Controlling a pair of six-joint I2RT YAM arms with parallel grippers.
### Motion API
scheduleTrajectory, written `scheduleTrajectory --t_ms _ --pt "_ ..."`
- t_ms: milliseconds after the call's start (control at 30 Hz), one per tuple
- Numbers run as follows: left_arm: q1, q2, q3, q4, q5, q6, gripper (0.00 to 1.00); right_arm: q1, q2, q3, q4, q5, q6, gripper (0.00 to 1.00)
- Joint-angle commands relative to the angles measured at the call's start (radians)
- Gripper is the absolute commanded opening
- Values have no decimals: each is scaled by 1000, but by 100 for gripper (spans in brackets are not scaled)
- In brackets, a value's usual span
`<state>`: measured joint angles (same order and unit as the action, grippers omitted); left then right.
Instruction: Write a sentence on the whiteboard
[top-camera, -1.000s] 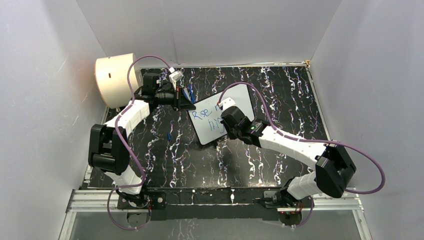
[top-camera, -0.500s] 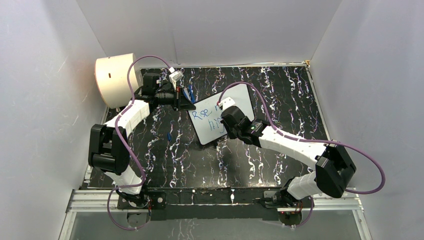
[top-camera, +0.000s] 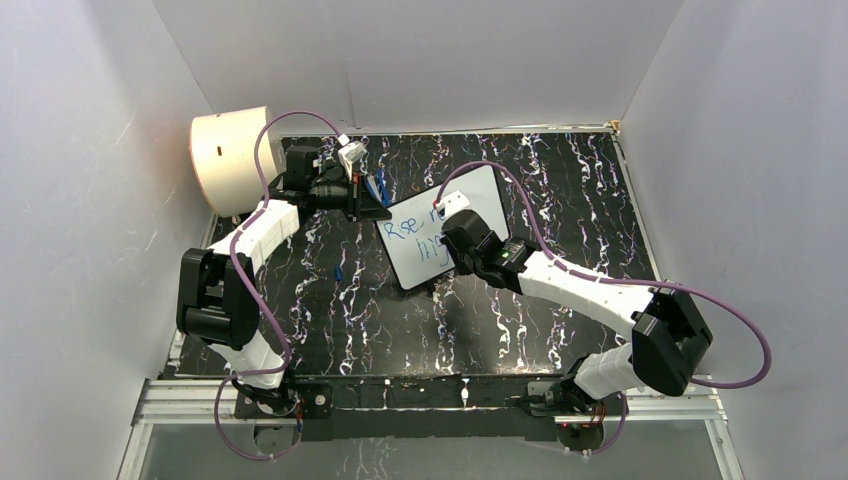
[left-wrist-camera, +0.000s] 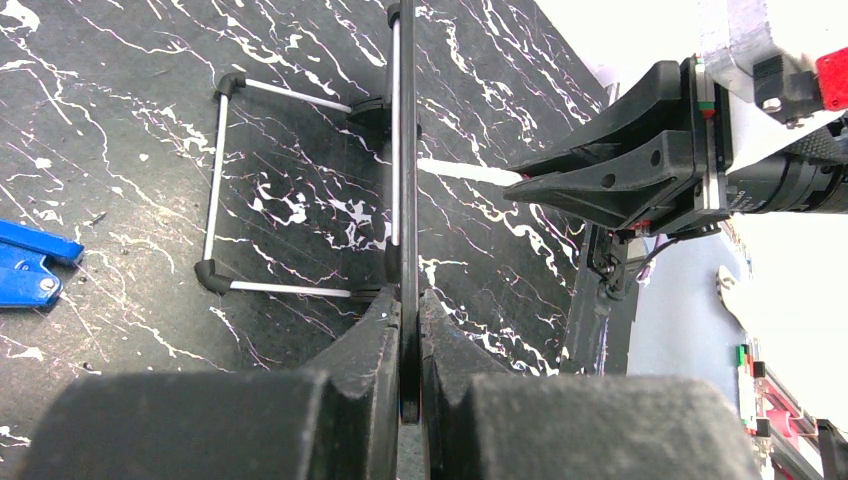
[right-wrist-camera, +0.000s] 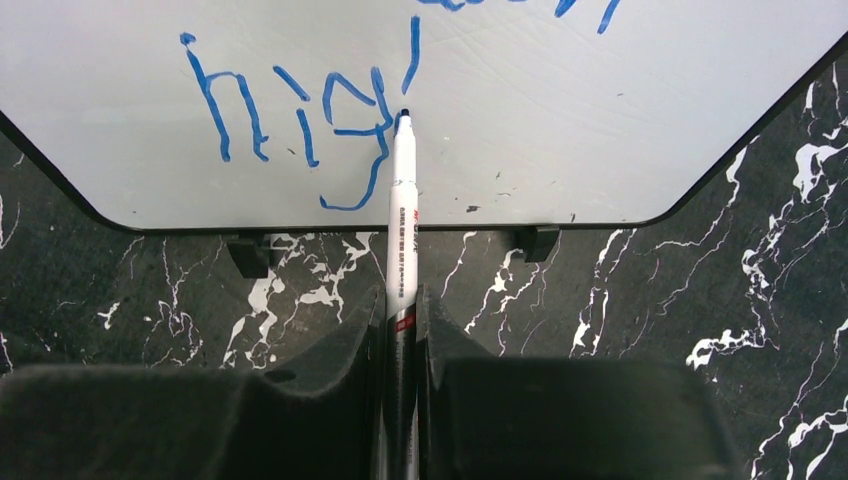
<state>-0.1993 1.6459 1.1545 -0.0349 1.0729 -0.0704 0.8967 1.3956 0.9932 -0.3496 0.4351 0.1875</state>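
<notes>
Right wrist view: right pincer (right-wrist-camera: 402, 300) pressed onto a white marker pen (right-wrist-camera: 402, 215), its tip against the whiteboard (right-wrist-camera: 620, 110) just right of the "g". The blue sentence (right-wrist-camera: 290, 125) reads "hig" on its lower line; the upper line is mostly cut off. Left wrist view: left pincer (left-wrist-camera: 408, 310) pinching the board's edge, board edge-on and upright on a wire stand (left-wrist-camera: 215, 180). Top view: board mid-surface (top-camera: 560, 320), nearer the far edge. Cream drum (top-camera: 228, 155) at far left corner. Blue plastic piece (left-wrist-camera: 25, 265) lies near the stand.
</notes>
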Motion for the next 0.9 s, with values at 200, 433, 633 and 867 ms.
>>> scheduleTrajectory --t_ms 200,433,633,867 --pt "-23 -8 15 -51 19 21 0 -5 -18 62 109 34 -11 0" --pt "-22 -9 15 -53 18 21 0 -8 -14 62 110 55 -10 0" --pt "-22 -9 15 -53 18 22 0 -13 -13 63 118 67 -9 0" --pt "-22 -9 17 -54 16 23 0 -20 -9 60 101 76 3 0"
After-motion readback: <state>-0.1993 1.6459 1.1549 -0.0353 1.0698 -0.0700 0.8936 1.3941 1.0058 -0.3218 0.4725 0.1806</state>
